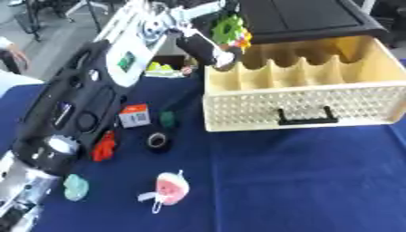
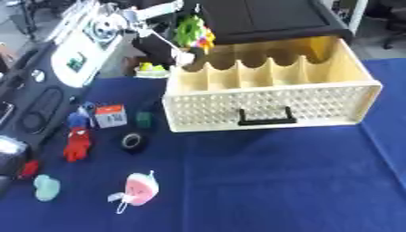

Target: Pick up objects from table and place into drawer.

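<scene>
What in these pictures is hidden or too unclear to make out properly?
- Left hand: its grip on the green toy is blurred in both views.
- Drawer: the compartment floors are hidden by its front wall and dividers.
- Red figure: partly covered by the left arm in the left eye view.
- Right hand: in neither view.
</scene>
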Robot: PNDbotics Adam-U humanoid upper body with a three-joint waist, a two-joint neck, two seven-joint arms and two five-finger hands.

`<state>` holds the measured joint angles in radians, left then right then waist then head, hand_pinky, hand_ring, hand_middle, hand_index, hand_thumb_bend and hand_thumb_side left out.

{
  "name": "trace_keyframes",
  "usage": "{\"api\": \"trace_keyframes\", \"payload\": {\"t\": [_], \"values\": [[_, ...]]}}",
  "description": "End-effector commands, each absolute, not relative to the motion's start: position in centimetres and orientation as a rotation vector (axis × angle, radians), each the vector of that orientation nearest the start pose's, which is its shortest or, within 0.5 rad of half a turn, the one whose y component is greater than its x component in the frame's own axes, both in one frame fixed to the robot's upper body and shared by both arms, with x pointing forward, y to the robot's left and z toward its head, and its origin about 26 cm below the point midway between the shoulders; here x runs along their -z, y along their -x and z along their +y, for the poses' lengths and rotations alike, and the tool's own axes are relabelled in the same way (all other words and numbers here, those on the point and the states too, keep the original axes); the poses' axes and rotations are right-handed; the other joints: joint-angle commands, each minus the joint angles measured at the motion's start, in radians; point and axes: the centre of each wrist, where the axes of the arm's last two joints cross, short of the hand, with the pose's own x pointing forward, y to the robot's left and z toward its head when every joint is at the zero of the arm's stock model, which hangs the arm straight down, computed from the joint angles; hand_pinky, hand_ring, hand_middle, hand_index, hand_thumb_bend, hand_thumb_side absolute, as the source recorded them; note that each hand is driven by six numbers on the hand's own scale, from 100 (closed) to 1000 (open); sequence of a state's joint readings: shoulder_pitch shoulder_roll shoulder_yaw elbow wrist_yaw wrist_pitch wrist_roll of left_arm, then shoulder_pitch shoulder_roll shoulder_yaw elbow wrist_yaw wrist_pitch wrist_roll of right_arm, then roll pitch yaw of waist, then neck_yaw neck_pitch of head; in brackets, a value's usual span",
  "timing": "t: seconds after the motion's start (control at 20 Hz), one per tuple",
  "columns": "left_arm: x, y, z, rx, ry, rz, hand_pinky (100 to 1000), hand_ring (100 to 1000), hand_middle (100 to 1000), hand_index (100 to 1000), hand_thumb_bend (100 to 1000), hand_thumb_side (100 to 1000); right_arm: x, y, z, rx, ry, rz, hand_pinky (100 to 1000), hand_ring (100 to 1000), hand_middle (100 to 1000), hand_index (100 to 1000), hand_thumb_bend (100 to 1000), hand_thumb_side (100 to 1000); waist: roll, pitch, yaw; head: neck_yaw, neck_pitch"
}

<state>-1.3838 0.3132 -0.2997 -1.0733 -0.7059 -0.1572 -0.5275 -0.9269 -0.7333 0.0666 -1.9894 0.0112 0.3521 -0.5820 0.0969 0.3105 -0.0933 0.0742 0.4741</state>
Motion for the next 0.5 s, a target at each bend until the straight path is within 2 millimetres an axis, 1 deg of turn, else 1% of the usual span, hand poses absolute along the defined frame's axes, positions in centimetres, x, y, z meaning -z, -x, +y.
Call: {"api": "trace_keyframes", "payload": {"t": [0.05,0.15,0.25,0.4,0.5], "values": [[-39.39,-45.08,11.26,-2.281,1.116,2.51,171,465,564,475,100,249,-41.6,-27.41,-23.76,-0.066,-0.983,3.32,526,395,318,616,100,1000,-0.004,-0.016,-0.002,-0.005,-0.015],[-39.03,-45.43,11.42,-2.293,1.133,2.498,172,471,570,480,100,238,-41.57,-27.43,-23.76,-0.069,-0.982,3.321,526,394,317,615,100,1000,-0.002,-0.015,-0.003,-0.007,-0.013],[-38.81,-45.62,11.51,-2.298,1.14,2.48,188,497,577,501,100,241,-41.54,-27.44,-23.78,-0.072,-0.984,3.322,525,394,317,614,100,1000,0.0,-0.015,-0.003,-0.008,-0.009],[-38.76,-45.6,11.52,-2.301,1.143,2.431,176,508,582,535,100,213,-41.49,-27.47,-23.84,-0.082,-0.99,3.324,523,392,316,613,100,1000,0.001,-0.014,-0.002,-0.008,-0.004],[-38.81,-45.55,11.6,-2.307,1.169,2.393,186,513,573,553,100,223,-41.45,-27.49,-23.88,-0.087,-0.994,3.327,523,391,316,612,100,1000,0.0,-0.014,-0.002,-0.009,-0.002]]}}
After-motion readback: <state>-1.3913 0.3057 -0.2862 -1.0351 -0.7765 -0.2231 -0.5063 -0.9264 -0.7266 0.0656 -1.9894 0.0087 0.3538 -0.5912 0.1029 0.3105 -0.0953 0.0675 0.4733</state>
